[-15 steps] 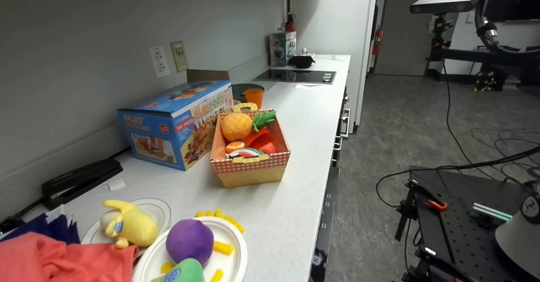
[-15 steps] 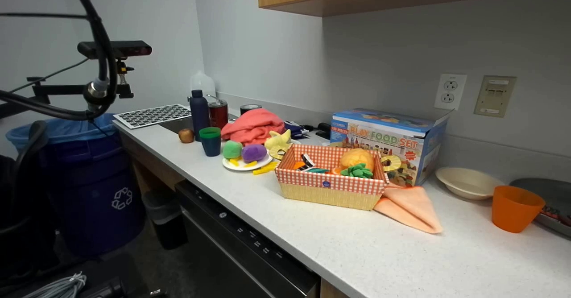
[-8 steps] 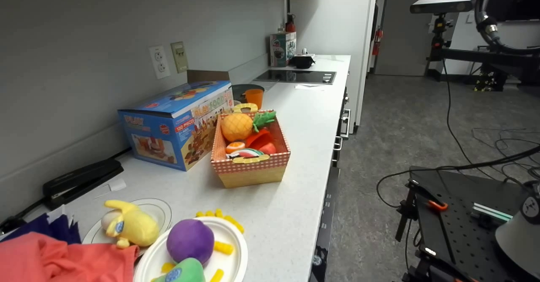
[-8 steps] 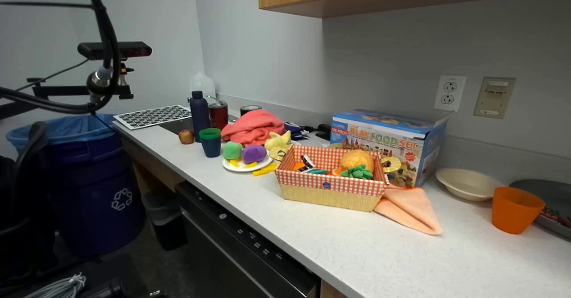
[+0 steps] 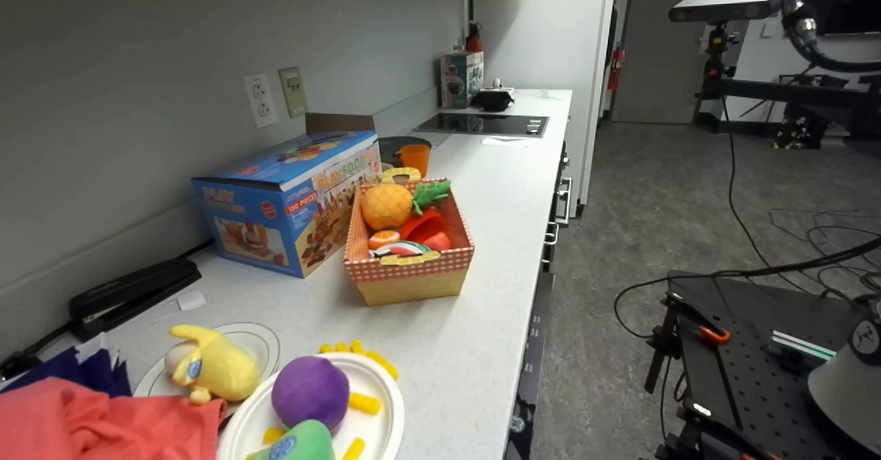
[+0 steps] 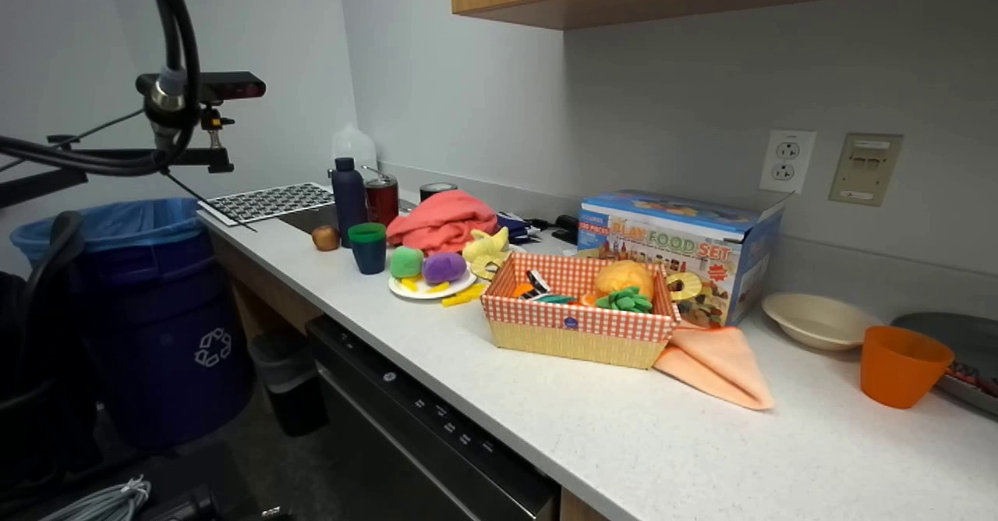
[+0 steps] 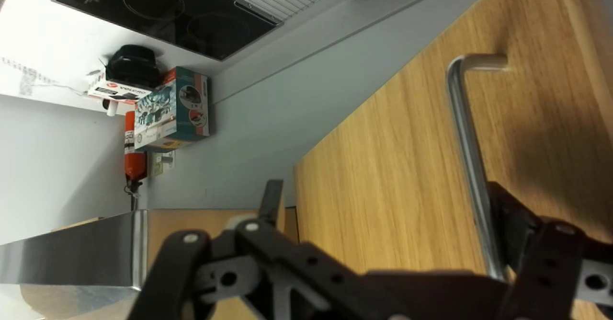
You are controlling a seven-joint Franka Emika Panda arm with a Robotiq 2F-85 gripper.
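Observation:
My gripper [image 7: 387,207] shows only in the wrist view, along the bottom. Its jaws are wide apart with no object gripped between them. A bar-shaped metal handle [image 7: 467,133] on a wooden cabinet door [image 7: 383,176] runs down between the fingers, close against the right-hand finger [image 7: 510,224]. I cannot tell whether they touch. The left-hand finger [image 7: 272,198] stands apart from the handle, near the door's edge. The lower end of the handle is hidden behind the gripper. In the exterior views the gripper is out of view; the arm's cable connector [image 6: 168,104] shows.
A checked basket [image 6: 577,345] with toy fruit stands on the counter [image 6: 507,419] by a play food box [image 5: 261,205]. A plate [image 5: 389,412] with plush toys and an orange cup [image 6: 900,365] are there too. A cooktop [image 7: 167,13] and boxes [image 7: 172,109] show below the cabinet.
In both exterior views the arm's cable and connector have moved, lately upward. The things on the counter have not moved.

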